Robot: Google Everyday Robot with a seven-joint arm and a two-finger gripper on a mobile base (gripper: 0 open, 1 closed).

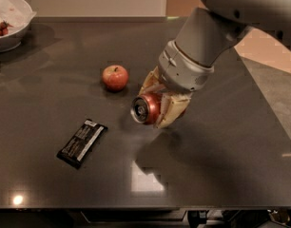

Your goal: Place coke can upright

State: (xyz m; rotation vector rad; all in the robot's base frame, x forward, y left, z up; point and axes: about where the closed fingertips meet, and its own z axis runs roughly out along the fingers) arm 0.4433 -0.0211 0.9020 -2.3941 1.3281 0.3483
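Observation:
The coke can (146,109) is red with a silver end facing the camera's left. It lies on its side between the two cream fingers of my gripper (157,103), which is shut on it. The can hangs a little above the dark table (221,165), tilted, over the table's middle. My grey arm comes down to it from the upper right.
A red apple (115,77) sits just left of the gripper. A black wrapped snack bar (82,142) lies at the front left. A white bowl (11,22) with dark fruit stands at the far left corner. The table's right edge runs near the arm.

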